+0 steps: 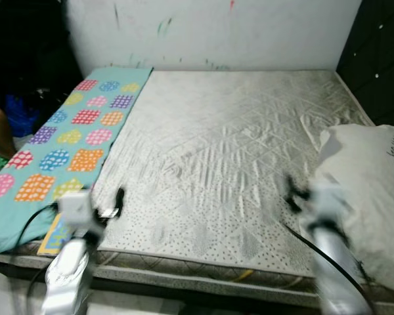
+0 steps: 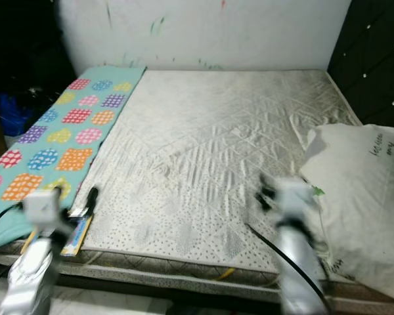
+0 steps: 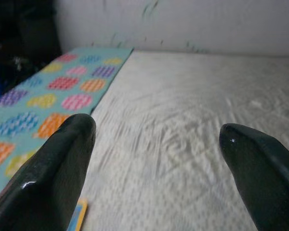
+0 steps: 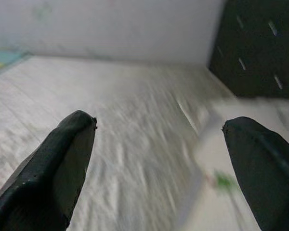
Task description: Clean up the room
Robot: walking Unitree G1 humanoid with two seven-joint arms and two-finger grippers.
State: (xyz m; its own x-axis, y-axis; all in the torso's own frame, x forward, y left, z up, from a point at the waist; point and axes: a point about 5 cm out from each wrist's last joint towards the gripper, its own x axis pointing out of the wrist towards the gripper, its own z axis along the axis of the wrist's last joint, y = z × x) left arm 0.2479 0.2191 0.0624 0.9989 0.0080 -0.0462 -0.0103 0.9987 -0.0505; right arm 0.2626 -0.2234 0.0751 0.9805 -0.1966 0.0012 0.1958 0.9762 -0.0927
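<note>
Two spread pincers: right pincer (image 1: 294, 191) just beside pillow (image 1: 368, 190) on mattress (image 1: 230, 151)

You are looking at a bare cream mattress (image 1: 230, 157) of quilted cloth, its matt surface stitched in diamonds and dotted with small dark specks near the front edge. Along its left side lies a teal cotton-like cloth mat printed with bright polka-dot squares (image 1: 65, 141), flat and matt. On the right sits a soft off-white fabric pillow (image 1: 371, 190), wrinkled and dull. Your left gripper (image 3: 156, 159) and right gripper (image 4: 159, 163) have smooth, glossy black plastic-looking fingers (image 3: 48, 173). The arms (image 1: 69, 269) look like brushed silver metal. The white back wall (image 1: 217, 33) is matt paint with scuffs.
</note>
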